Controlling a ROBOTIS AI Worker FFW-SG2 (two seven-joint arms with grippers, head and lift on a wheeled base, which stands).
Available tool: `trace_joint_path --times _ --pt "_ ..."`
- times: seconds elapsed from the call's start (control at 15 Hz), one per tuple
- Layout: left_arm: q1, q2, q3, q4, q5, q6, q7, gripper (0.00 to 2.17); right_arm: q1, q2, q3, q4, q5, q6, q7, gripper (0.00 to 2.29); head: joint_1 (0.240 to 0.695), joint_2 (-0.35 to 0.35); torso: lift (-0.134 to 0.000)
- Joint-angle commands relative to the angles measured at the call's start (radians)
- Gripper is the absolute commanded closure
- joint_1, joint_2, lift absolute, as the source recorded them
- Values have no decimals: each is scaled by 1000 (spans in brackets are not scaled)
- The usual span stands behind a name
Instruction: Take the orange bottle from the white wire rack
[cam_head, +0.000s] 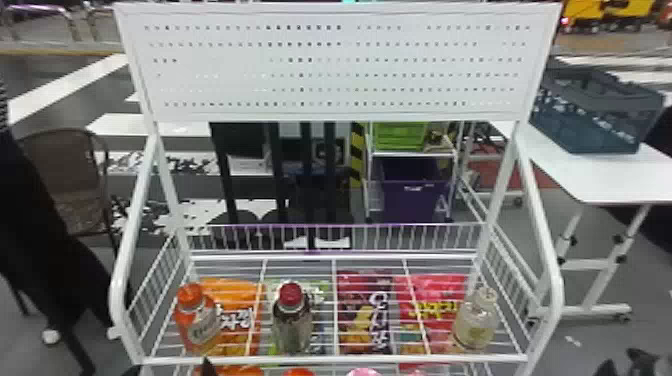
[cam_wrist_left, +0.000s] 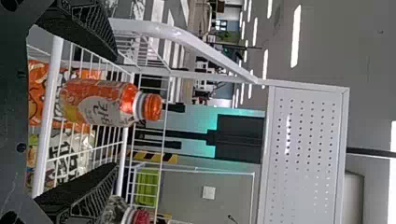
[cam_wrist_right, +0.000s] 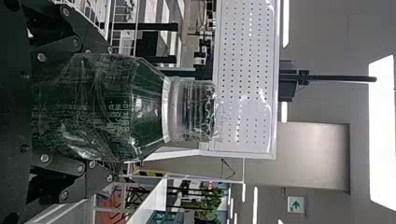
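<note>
Left claw (cam_head: 170, 370) open before the orange bottle (cam_head: 198, 322); right claw (cam_head: 625, 364) closed on a clear bottle (cam_wrist_right: 112, 107)

My left claw is spread wide, its two ribbed black fingers (cam_wrist_left: 93, 35) well apart and holding nothing. In the left wrist view, the orange bottle appears between them; the margin is wider on the side toward the red-capped bottle (cam_head: 292, 320). How far the tips reach past the front rail (cam_head: 340, 359) I cannot tell. My right claw grips the clear bottle upright, a finger along each side.

The orange bottle carries a white label (cam_wrist_left: 100, 109) with dark lettering, partly turned toward me. The clear bottle bears small pale print over green. Bold white lettering marks the orange snack bag (cam_head: 240, 295), seen through the wires.

The orange bottle stands upright on the white wire rack (cam_head: 120, 295), at the front left corner, just behind the front rail. The rack's sloping side tube rises near its left; open wire shelf lies between it and the red-capped bottle. A pale bottle (cam_head: 475, 327) stands at the front right corner.
</note>
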Motion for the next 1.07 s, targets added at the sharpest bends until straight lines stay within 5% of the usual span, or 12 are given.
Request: trace_joint_path --times 0.0,0.87,1.0 --pt "-81 0 -38 130 -2 -45 -1 83 4 1 -3 -2 0 0 0 923 499 0 0" --pt "-458 -5 -73 541 10 -73 -17 87 61 1 -37 -22 -8 -64 0 923 499 0 0" --pt "-472 -3 -76 555 10 -73 -27 259 63 1 -38 -26 -8 -64 0 923 499 0 0"
